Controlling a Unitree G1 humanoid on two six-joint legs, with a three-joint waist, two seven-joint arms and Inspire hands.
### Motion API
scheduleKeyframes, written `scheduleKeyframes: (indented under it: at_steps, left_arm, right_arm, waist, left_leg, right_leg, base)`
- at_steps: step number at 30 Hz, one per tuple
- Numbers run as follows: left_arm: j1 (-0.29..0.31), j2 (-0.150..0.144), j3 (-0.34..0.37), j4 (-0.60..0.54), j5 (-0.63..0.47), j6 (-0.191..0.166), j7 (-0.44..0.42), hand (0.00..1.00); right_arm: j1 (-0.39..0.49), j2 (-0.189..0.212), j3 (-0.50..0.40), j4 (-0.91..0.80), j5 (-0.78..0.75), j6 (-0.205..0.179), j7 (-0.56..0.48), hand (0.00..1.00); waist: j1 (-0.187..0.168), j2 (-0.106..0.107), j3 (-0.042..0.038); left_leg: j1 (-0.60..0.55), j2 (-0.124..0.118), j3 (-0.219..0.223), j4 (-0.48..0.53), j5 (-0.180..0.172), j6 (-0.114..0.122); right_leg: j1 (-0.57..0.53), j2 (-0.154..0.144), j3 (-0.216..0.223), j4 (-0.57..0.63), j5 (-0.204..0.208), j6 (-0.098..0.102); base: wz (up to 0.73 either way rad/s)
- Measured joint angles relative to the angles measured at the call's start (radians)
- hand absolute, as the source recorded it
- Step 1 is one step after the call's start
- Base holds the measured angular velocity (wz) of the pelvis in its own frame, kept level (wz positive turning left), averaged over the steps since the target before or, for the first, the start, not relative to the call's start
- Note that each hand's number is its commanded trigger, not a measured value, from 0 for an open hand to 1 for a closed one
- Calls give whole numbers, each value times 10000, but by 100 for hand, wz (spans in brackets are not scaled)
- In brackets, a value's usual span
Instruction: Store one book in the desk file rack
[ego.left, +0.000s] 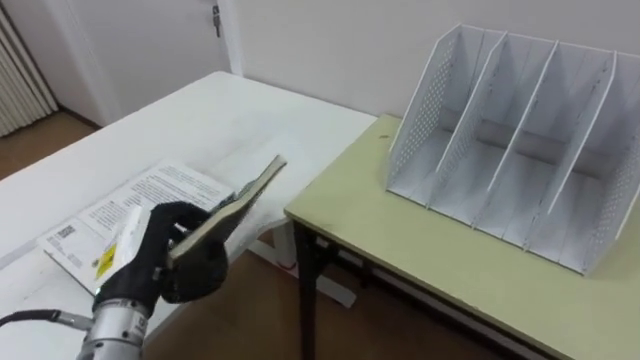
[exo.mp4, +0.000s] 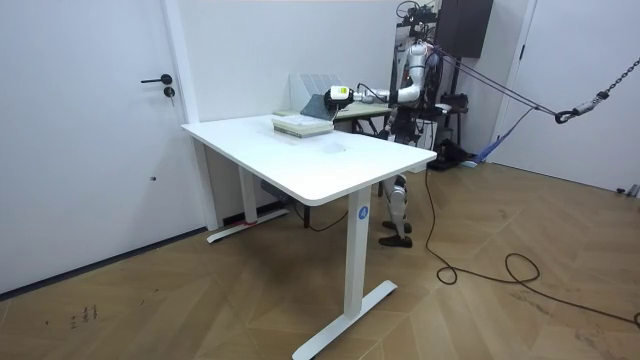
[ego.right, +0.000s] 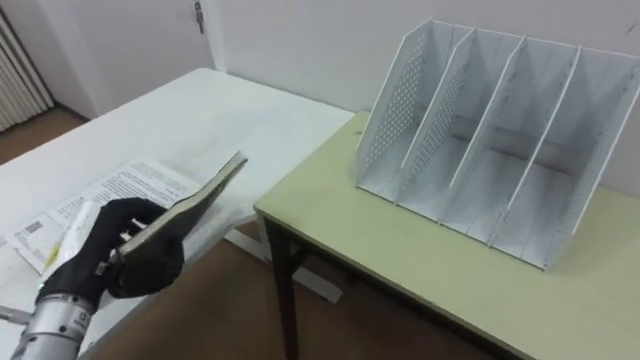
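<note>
Clamping a thin, dark-covered book (ego.left: 238, 198) by its lower end, the left hand (ego.left: 188, 268) holds it tilted over the white table's (ego.left: 220, 110) near edge, above printed booklets (ego.left: 120, 210). Beyond an open gap, the desk (ego.left: 420, 240) bears the rack (ego.left: 520, 140) near its far edge.

The rack (ego.left: 520, 170) was cut off at its right end by the edge. The book (ego.left: 240, 200) was partly hidden by the left hand (ego.left: 195, 275), as was the stack (ego.left: 160, 190) behind.
</note>
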Motion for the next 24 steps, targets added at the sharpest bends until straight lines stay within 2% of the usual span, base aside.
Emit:
scheduleKeyframes:
  at_steps: [2,6,7,10,16,20,24]
  left_arm:
    - [-4,11,13,-67,-1479,-199,-256,100]
    - [-5,55,60,-558,-2951,-401,-712,100]
    - [-3,59,57,-703,-3609,-472,-951,100]
    - [18,60,32,-830,-4984,-676,-1434,100]
    - [52,71,49,-821,-7019,-785,-2353,100]
    - [53,71,54,-819,-8551,-783,-3148,100]
    - [79,70,49,-817,-9425,-780,-3807,100]
  right_arm:
    - [9,92,-26,-951,9,-60,226,0]
    - [102,214,30,-2941,65,-124,630,0]
    - [148,210,29,-3652,201,-134,777,0]
    - [168,226,81,-4856,810,-372,1146,0]
    - [321,314,81,-6041,1320,-432,1579,0]
    - [320,344,83,-6749,1783,-428,1891,0]
    - [299,346,86,-7322,2348,-417,2184,0]
  waist:
    - [40,8,9]
    - [58,50,35]
    - [144,82,57]
    - [154,138,87]
    - [146,139,93]
    - [162,142,92]
    - [211,148,92]
  left_leg:
    - [2,-1,7,-1,-4,0]
    - [-177,8,-5,35,-5,-1]
    - [-183,9,-3,37,-5,-1]
    - [-42,9,6,-29,-4,-1]
    - [-136,10,-1,5,-5,-1]
    - [-118,21,90,61,-4,1]
    - [-164,40,182,87,-4,2]
  right_leg:
    - [-43,-15,15,53,0,1]
    - [-113,-16,-20,79,4,1]
    - [-132,-14,16,95,6,-2]
    - [-26,-8,33,85,6,-2]
    - [-82,-21,30,150,5,-1]
    - [-166,-15,206,262,4,0]
    - [-320,-23,307,453,-9,-10]
  base:
    - [-8]
    - [1]
    - [0]
    - [1]
    - [1]
    - [-8]
    - [-8]
